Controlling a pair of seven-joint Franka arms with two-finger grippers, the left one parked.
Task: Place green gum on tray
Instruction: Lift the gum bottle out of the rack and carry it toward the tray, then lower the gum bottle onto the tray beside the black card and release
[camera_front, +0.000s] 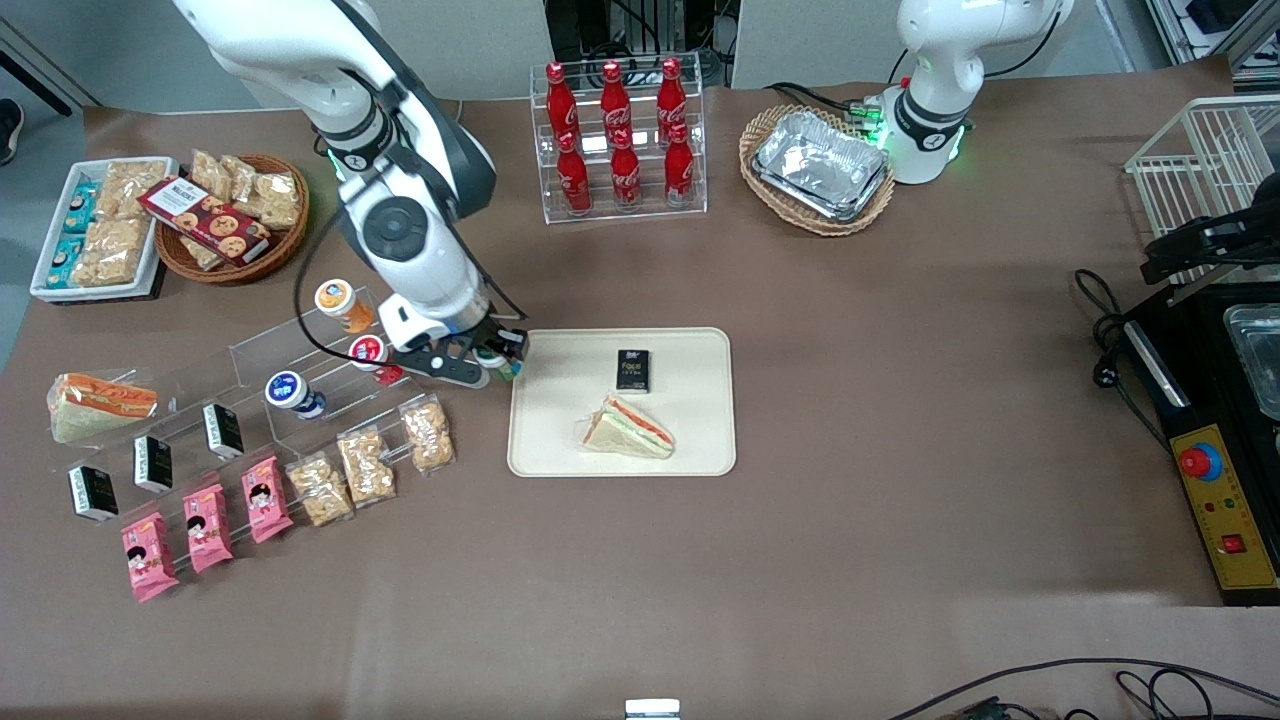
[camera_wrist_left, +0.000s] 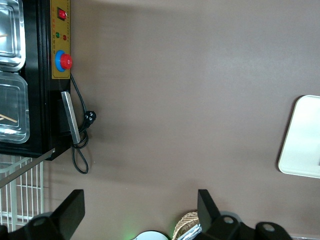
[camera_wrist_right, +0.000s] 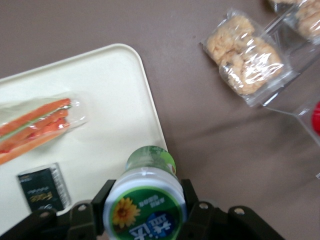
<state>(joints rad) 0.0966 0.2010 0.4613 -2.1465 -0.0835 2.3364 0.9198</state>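
My right gripper (camera_front: 497, 362) is shut on the green gum (camera_wrist_right: 148, 200), a small green bottle with a white-and-green lid bearing a yellow flower mark. In the front view the green gum (camera_front: 503, 365) is mostly hidden by the fingers, and it is held in the air at the edge of the cream tray (camera_front: 690, 440) that faces the working arm's end of the table. The right wrist view shows the bottle above the tray's rim (camera_wrist_right: 150, 100). On the tray lie a wrapped sandwich (camera_front: 628, 428) and a small black box (camera_front: 633, 370).
A clear acrylic rack (camera_front: 300, 385) beside the gripper holds orange-lidded (camera_front: 341, 303), red-lidded (camera_front: 371, 354) and blue-lidded (camera_front: 290, 391) bottles, snack bags (camera_front: 428, 432) and black boxes. A cola bottle stand (camera_front: 620, 140) and a basket of foil trays (camera_front: 820, 170) stand farther from the front camera.
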